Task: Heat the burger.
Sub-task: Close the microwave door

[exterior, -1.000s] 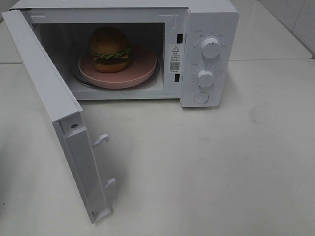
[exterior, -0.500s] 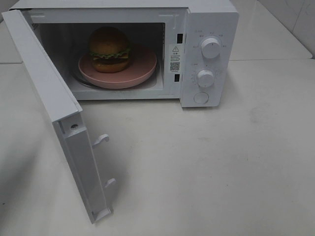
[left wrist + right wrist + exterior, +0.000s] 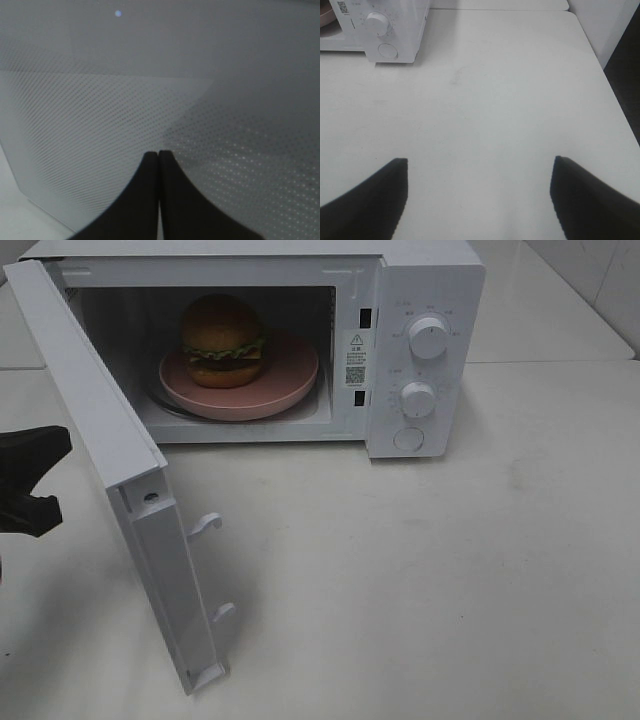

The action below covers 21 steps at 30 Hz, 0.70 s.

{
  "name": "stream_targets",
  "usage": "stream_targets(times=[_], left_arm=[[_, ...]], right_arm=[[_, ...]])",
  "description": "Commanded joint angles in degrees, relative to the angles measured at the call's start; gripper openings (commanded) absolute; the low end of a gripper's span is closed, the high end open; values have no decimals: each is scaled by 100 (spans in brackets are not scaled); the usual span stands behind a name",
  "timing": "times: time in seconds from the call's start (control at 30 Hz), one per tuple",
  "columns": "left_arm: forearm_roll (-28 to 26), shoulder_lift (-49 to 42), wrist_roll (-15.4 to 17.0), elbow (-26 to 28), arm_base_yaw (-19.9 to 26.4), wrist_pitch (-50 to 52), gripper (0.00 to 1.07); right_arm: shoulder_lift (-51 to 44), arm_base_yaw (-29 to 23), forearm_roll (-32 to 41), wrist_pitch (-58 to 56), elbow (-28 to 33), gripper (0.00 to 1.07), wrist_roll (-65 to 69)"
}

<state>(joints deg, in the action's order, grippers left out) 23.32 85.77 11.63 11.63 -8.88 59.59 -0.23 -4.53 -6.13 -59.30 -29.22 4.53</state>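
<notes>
Burger (image 3: 222,340) sits on the pink plate (image 3: 290,375) inside the microwave (image 3: 430,280), door (image 3: 90,410) swung wide. Left gripper (image 3: 159,155), jaws pressed together, faces the door's outside; right gripper (image 3: 480,165) gapes empty above the table (image 3: 495,100).

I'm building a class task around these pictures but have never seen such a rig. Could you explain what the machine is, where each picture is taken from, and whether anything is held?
This is a robot with two arms, each ending in a gripper. The high camera looks down on a white table with a microwave, its door swung open. Inside, the burger sits on a pink plate. The other two pictures come from cameras on the wrists. The left one shows the left gripper shut, holding nothing, close to the door's dotted window. The right one shows the right gripper open and empty above the table, with the microwave's dials in sight.
</notes>
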Motion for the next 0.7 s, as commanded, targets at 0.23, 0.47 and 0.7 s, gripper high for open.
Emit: stream_targets(times=[0.23, 0.47, 0.7], left_arm=[[-1329, 201, -430, 292, -1146, 367, 0], [-2332, 201, -854, 619, -1793, 201, 0], [-3266, 367, -1289, 1243, -2338, -401, 0]], right_arm=[[-149, 46, -29, 17, 23, 76, 23], [-149, 46, -29, 17, 23, 76, 23], [-149, 46, -29, 17, 23, 76, 23]])
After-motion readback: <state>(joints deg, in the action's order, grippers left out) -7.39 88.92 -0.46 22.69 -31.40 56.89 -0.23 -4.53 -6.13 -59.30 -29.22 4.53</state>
